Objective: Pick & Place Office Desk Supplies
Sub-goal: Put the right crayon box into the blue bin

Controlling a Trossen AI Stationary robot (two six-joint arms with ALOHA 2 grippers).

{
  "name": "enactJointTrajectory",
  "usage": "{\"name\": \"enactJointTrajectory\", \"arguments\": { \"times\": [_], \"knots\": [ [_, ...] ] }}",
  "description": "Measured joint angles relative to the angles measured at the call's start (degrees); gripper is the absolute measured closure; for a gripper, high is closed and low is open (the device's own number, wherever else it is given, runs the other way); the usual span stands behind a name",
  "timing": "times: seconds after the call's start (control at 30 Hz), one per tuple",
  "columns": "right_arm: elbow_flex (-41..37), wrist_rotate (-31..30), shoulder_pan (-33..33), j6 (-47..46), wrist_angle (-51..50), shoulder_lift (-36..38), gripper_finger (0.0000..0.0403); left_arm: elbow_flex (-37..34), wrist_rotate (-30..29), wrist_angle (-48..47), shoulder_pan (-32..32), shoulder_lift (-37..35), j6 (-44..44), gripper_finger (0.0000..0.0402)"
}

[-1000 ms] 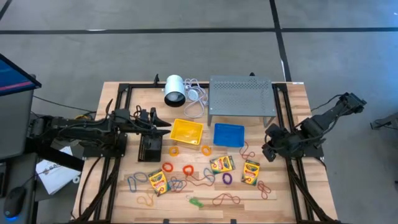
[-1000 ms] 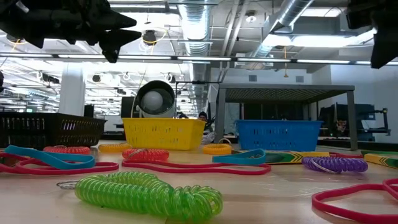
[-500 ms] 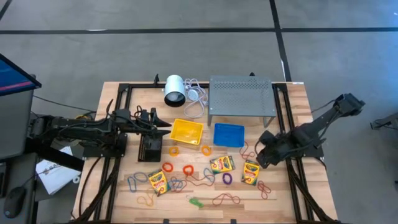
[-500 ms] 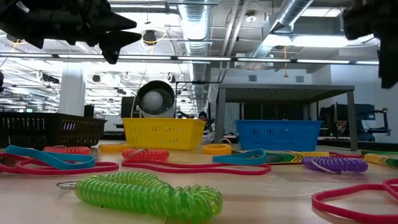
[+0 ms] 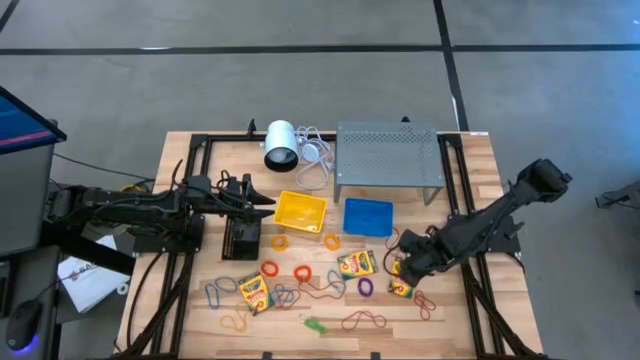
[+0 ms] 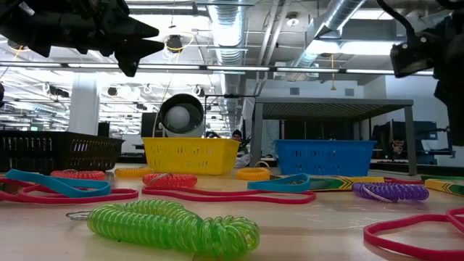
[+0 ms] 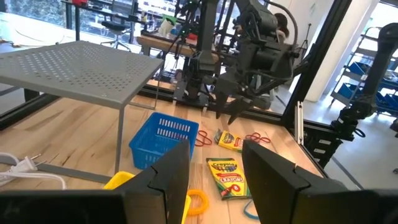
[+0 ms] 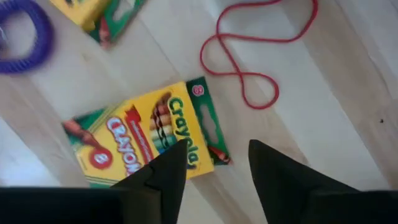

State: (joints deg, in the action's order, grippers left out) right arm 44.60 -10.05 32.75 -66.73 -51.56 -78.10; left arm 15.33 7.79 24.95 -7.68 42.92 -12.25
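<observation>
Three yellow-and-green crayon boxes lie flat on the table: one at the near left [image 5: 253, 291], one in the middle [image 5: 356, 263] and one to the right [image 8: 146, 140]. Coloured rubber bands and coils, such as a green coil [image 6: 174, 225], are scattered around them. My right gripper [image 5: 405, 266] points down above the right box, open, its fingers [image 8: 165, 171] over the box's end with nothing between them. My left gripper [image 5: 262, 200] hovers level and open beside the yellow tray [image 5: 299, 211]; its fingers [image 7: 171, 177] hold nothing.
A blue tray [image 5: 367, 216] sits next to the yellow one, with a black basket [image 6: 58, 150] to the left. At the far edge stand a grey perforated rack [image 5: 388, 155] and a white cylinder [image 5: 281, 143] with its cable. A red band [image 8: 255, 56] lies beside the right box.
My right gripper has swung down and toward the table's left and near edges, from beside the blue tray's right end to above the right crayon box, tipping further downward. The boxes and bands have stayed where they were.
</observation>
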Motion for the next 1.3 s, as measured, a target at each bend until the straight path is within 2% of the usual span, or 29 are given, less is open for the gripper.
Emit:
{"name": "enactJointTrajectory", "arguments": {
  "times": [0.23, 0.63, 1.3],
  "knots": [
    [-0.05, 0.84, -0.30, 2.28, 1.14, -2.03, 0.0258, 0.00, -0.01, -0.24, 0.00, 0.00, 0.00, 0.0257],
    [-4.94, 0.82, -2.21, 2.44, 6.45, -1.82, 0.0258, 0.00, 0.00, -0.54, 0.00, 0.00, -0.02, 0.0257],
    [-5.57, 1.10, -2.54, 4.80, 6.85, -1.86, 0.0258, 0.00, 0.02, -0.54, 0.00, 0.00, -0.17, 0.0257]
  ]
}}
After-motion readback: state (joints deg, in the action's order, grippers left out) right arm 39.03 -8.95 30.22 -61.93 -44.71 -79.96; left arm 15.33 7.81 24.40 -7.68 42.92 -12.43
